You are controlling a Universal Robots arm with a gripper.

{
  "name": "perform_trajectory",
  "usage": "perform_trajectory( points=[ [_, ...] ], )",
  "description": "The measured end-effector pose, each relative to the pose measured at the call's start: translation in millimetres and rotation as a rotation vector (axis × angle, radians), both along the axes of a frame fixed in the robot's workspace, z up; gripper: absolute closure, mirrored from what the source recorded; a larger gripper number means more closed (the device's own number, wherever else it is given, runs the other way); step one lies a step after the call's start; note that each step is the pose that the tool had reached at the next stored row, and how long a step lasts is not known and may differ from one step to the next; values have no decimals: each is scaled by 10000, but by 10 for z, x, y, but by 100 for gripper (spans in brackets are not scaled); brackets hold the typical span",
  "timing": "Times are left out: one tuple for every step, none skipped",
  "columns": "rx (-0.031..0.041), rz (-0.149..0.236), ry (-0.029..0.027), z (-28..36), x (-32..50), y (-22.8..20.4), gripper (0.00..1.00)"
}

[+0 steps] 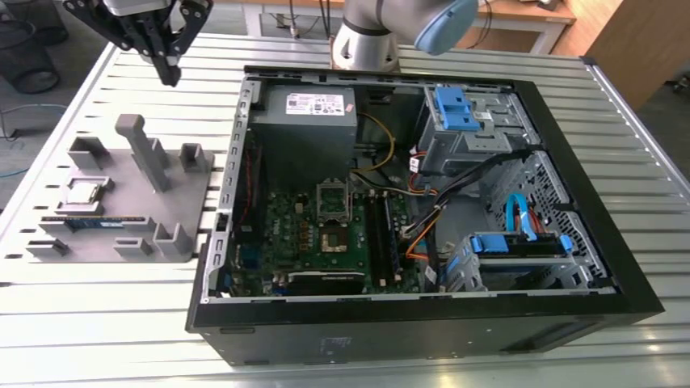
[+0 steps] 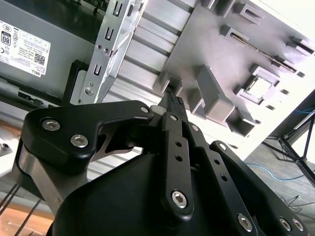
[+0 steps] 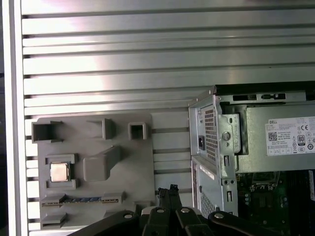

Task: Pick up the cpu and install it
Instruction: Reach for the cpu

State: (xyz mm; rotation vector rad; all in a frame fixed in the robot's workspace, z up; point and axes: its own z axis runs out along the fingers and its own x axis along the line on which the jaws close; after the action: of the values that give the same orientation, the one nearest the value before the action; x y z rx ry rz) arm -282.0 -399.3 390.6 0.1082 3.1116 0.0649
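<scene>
The cpu (image 1: 86, 191) (image 3: 59, 171) (image 2: 259, 87), a small square chip with a shiny metal top, lies flat in a pocket of the grey holder plate (image 1: 124, 184) (image 3: 123, 129) at the exterior view's left. My gripper (image 1: 170, 78) (image 3: 167, 191) (image 2: 173, 98) hangs high above the table, farther back than the holder and toward the case's rear corner. Its black fingers are shut, tips together, with nothing between them. The open computer case (image 1: 216, 267) lies on its side; the silver socket frame (image 1: 332, 196) sits on the green motherboard.
A long memory stick (image 1: 95, 220) (image 3: 81, 199) rests in a slot on the holder beside the cpu. A tall grey post (image 1: 140, 149) rises from the holder. The power supply (image 1: 307, 113), blue drive cages (image 1: 458, 109) and cables fill the case. The slatted metal table (image 1: 108, 323) surrounds everything.
</scene>
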Motion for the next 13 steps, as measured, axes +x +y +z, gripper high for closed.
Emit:
perform_trajectory(
  points=[
    [1, 0, 0, 0, -9, 0, 89],
    [0, 0, 0, -1, -17, 0, 89],
    [0, 0, 0, -1, -28, 0, 89],
    [0, 0, 0, -1, -41, 0, 89],
    [0, -1, 0, -2, -55, 0, 89],
    [0, -1, -1, -2, -70, 0, 89],
    [1, 0, -2, -3, -88, 0, 89],
    [0, -1, -2, -3, -105, 0, 89],
    [0, 0, -3, -4, -124, 0, 89],
    [1, 0, -4, -6, -142, 0, 89],
    [0, 0, -4, -6, -163, 0, 89],
    [0, 0, -4, -7, -180, 0, 89],
    [0, 0, -5, -8, -203, 0, 89]
  ],
)
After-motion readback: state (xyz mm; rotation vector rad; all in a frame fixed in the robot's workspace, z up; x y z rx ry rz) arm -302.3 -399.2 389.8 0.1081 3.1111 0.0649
